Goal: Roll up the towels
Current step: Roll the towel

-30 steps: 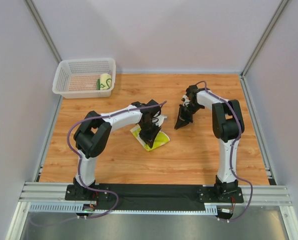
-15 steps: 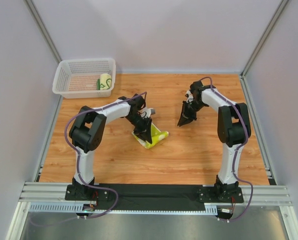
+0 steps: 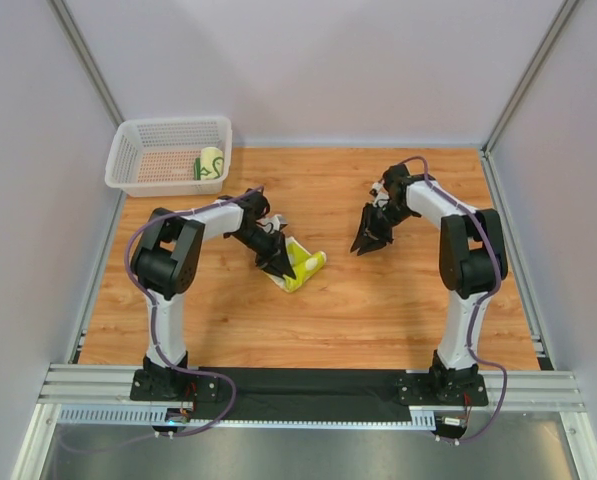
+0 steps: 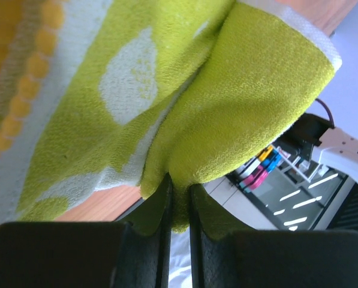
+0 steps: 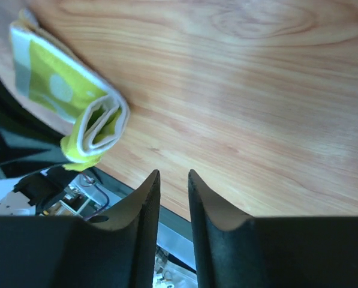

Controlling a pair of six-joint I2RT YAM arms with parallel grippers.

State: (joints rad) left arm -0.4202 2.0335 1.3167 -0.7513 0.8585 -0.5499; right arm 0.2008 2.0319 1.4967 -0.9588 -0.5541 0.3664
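Right wrist: lime towel (image 5: 68, 99), seemingly rolled.

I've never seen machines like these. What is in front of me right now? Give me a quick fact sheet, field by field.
Surface: wooden table
Left gripper: shut on the yellow-green towel, pinching its edge
Right gripper: slightly open, empty, over bare wood to that towel's right
Basket: white mesh, far left corner of the table
In the basket: one rolled towel
Towels in view: two
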